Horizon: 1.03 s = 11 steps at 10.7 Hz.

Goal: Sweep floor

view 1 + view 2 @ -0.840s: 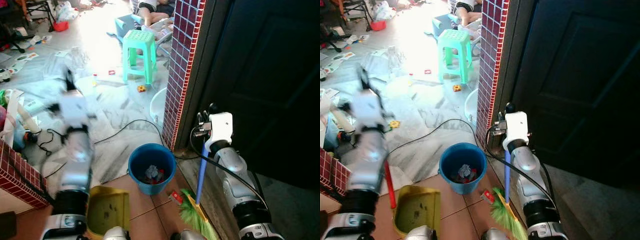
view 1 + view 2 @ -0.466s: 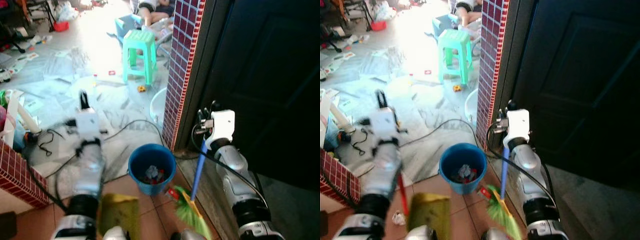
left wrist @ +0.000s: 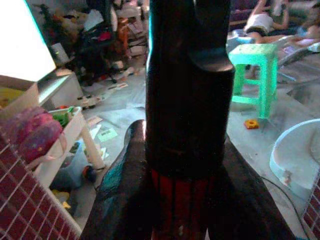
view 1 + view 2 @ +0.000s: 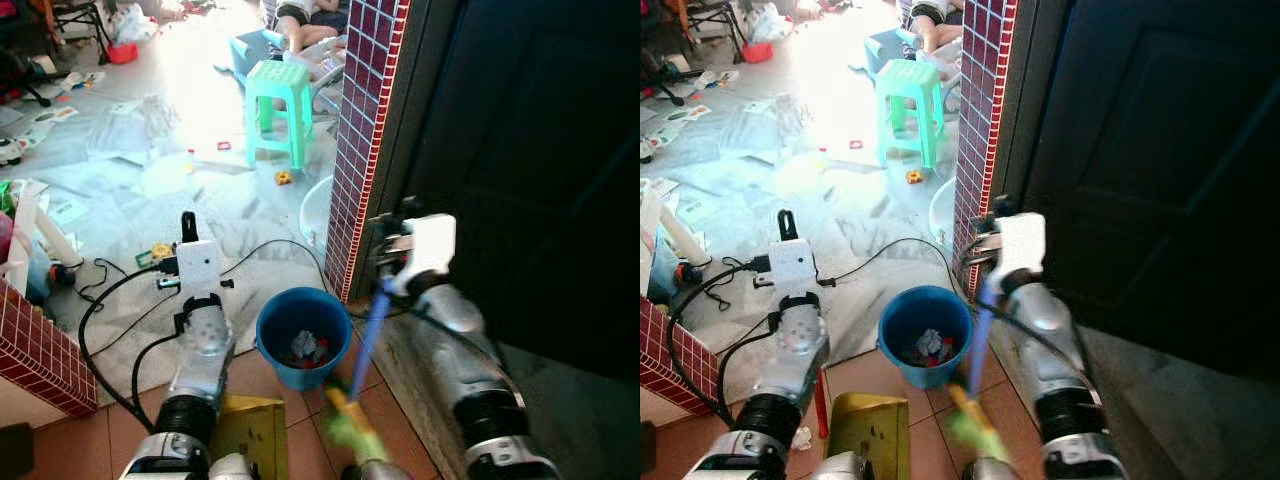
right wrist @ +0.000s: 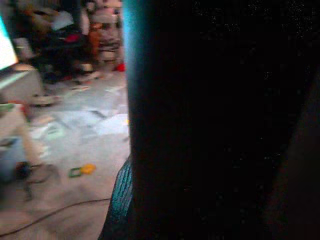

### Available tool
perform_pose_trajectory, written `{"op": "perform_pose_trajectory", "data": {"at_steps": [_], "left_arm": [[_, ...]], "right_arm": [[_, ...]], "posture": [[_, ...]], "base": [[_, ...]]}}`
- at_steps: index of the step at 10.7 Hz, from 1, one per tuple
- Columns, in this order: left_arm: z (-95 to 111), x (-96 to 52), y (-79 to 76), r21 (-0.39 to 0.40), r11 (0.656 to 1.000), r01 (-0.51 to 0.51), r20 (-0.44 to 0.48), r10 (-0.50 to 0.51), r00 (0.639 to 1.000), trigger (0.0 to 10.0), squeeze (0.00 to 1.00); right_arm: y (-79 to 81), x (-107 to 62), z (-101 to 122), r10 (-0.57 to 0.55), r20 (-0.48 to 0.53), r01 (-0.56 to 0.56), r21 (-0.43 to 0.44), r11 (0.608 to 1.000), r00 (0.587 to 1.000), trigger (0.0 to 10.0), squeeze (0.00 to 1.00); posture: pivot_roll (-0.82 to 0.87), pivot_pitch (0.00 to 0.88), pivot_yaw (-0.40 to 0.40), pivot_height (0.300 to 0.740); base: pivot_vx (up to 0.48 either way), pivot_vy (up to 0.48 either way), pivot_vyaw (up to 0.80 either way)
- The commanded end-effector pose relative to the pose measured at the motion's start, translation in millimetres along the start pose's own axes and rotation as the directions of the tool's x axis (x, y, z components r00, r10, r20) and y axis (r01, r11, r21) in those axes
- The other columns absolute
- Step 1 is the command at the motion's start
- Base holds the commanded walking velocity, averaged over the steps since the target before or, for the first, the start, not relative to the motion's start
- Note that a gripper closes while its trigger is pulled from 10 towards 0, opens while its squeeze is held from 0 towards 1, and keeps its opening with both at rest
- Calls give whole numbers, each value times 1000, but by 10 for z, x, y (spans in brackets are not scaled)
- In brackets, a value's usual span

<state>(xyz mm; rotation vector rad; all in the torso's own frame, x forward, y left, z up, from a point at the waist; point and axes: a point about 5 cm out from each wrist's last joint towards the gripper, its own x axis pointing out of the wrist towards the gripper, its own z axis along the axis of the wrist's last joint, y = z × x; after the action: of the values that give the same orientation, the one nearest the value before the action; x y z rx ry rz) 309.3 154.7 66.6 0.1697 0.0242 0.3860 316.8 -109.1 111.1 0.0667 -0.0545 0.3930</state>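
Observation:
My left gripper (image 4: 188,232) is shut on the dark top of the dustpan's red handle (image 4: 820,412), seen close between the black fingers (image 3: 125,200). The yellow dustpan (image 4: 245,432) rests on the tiles just left of the blue bucket (image 4: 302,335), which holds some trash. My right gripper (image 4: 392,240) is shut on the broom's blue handle (image 4: 368,335), beside the brick pillar. The green bristles (image 4: 345,437) are blurred and lie on the floor in front of the bucket, close to the dustpan. In the right wrist view the handle (image 5: 200,125) is a dark mass.
A brick pillar (image 4: 360,150) and a dark door (image 4: 540,170) stand at the right. A black cable (image 4: 270,243), a white basin (image 4: 315,210) and a turquoise stool (image 4: 278,100) lie ahead. A low brick wall (image 4: 30,350) is at the left. A paper scrap (image 4: 797,437) lies by the dustpan. A person (image 4: 300,15) lies at the back.
My left arm has moved down, bringing the dustpan with it. My right arm has pulled the broom left, so the bristles swept toward the dustpan.

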Motion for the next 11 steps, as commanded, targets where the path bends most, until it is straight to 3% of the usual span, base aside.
{"op": "perform_pose_trajectory", "data": {"at_steps": [1,3,5,8,11], "left_arm": [[-32,-4,13,15,1000,-5,-5,5,1000,10000,0],[-51,-6,11,10,1000,1,-17,-1,1000,10000,0],[-97,-31,-43,-39,994,106,-60,-108,992,10000,0],[-101,-33,-28,-34,994,105,-56,-107,993,10000,0],[-100,-36,-15,-43,992,122,-54,-125,991,10000,0]], "right_arm": [[62,30,95,48,38,-50,50,998,998,10000,0],[131,11,156,127,57,-133,106,985,990,10000,0],[140,9,238,164,76,-171,110,979,984,10000,0],[197,-29,273,225,89,-236,143,961,970,10000,0],[209,9,536,228,176,-246,90,965,958,10000,0]], "posture": [[-72,0,-3,740],[-76,0,1,740],[-80,0,5,740],[-75,0,4,740],[-79,0,9,740]], "base": [[0,0,0],[0,0,0],[0,0,0],[0,0,0],[0,0,0]]}}
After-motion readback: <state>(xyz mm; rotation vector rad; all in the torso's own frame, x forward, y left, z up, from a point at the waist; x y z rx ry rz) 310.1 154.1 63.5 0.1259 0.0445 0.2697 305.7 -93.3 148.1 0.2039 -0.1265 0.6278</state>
